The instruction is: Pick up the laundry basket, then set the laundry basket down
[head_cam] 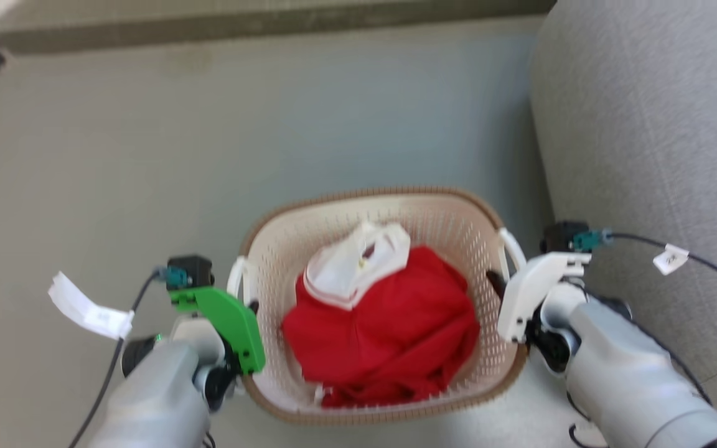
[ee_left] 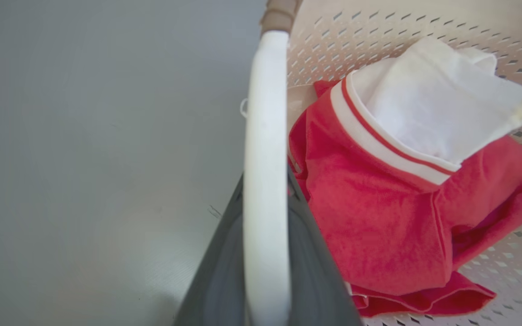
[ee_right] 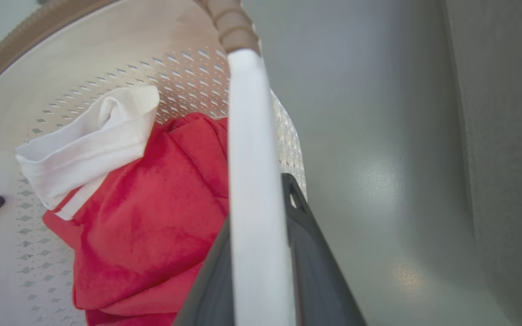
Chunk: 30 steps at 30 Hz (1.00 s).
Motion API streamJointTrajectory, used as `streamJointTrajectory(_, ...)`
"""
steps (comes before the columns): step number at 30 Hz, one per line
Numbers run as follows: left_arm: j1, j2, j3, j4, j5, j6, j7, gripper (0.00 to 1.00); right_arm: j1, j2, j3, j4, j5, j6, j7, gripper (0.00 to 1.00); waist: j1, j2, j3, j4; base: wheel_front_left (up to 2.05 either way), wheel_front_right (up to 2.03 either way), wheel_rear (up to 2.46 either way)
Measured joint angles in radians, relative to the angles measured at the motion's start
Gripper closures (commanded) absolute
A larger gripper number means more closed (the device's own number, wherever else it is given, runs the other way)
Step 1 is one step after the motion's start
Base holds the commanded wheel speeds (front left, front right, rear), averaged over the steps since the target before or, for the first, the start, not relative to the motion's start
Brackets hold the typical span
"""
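left tool [ee_left: 266, 190] and right tool [ee_right: 261, 199] each clamp a white handle [ee_left: 265, 113] of the laundry basket [head_cam: 445, 224], over the floor [head_cam: 209, 137]. Risk: slick handles could slip; uneven lowering could tilt it, spilling the red shirt [head_cam: 389, 323].

Both forearms are rounded, pale silver-grey. At 8 o'clock in the head view, the left forearm [head_cam: 159, 398] carries a bright green bracket [head_cam: 228, 323], a black block [head_cam: 195, 267] with a teal plug [head_cam: 177, 277], and a dark cable [head_cam: 112, 361] bearing a white paper tag [head_cam: 88, 308]. At 4 o'clock, the right forearm [head_cam: 626, 373] has a white bracket [head_cam: 533, 286] and a smaller tag [head_cam: 670, 258]. The left gripper [ee_left: 265, 185] has dark grey fingers [ee_left: 215, 271].
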Motion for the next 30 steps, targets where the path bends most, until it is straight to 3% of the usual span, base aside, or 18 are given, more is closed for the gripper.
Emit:
streamJointTrajectory(14,0.096,-0.004,-0.028,0.033,-0.061,-0.001,0.095,1.00,0.105,0.004,0.052,0.005,0.067,-0.001,0.097,1.00,0.0000,0.0000,-0.208,-0.019,0.00,0.00,0.00)
streamJointTrajectory(30,0.099,-0.004,-0.036,0.041,-0.096,-0.001,0.137,1.00,0.110,0.003,0.073,0.008,0.086,-0.009,0.130,1.00,0.0000,0.0000,-0.258,-0.027,0.00,0.00,0.00)
